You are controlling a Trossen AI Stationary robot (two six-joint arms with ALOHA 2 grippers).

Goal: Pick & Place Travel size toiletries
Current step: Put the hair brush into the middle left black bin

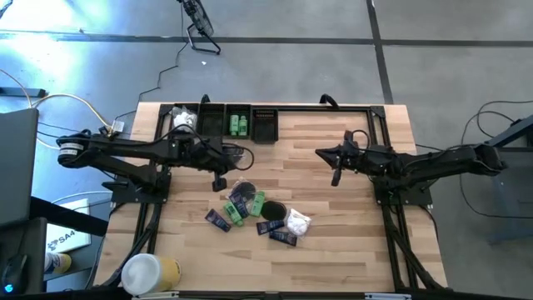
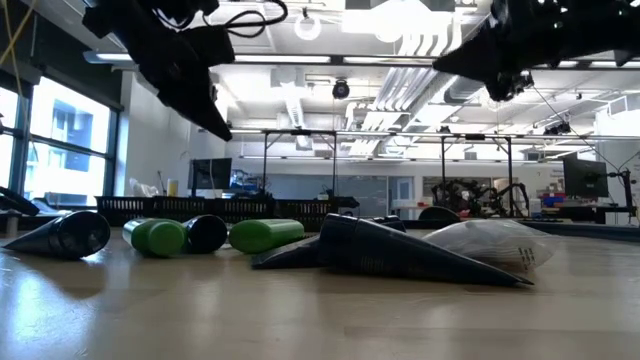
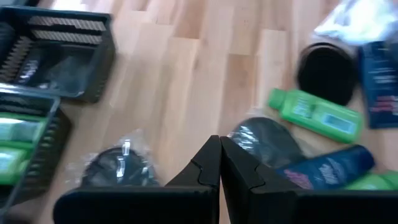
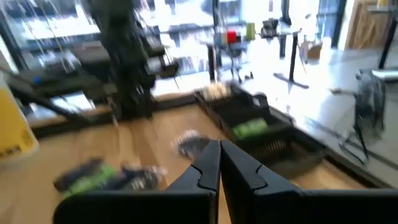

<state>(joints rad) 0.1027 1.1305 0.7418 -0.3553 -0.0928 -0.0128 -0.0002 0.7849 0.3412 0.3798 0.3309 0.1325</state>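
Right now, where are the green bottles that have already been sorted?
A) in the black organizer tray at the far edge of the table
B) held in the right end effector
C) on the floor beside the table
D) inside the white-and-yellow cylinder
A: two green bottles sit in a compartment of the black organizer tray at the table's far edge, while other toiletries lie loose at mid-table.

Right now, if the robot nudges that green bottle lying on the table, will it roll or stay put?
The green bottle lies on its side and looks round, so it will probably roll. It seems small and plastic, likely light. Neighbouring sachets might stop it.
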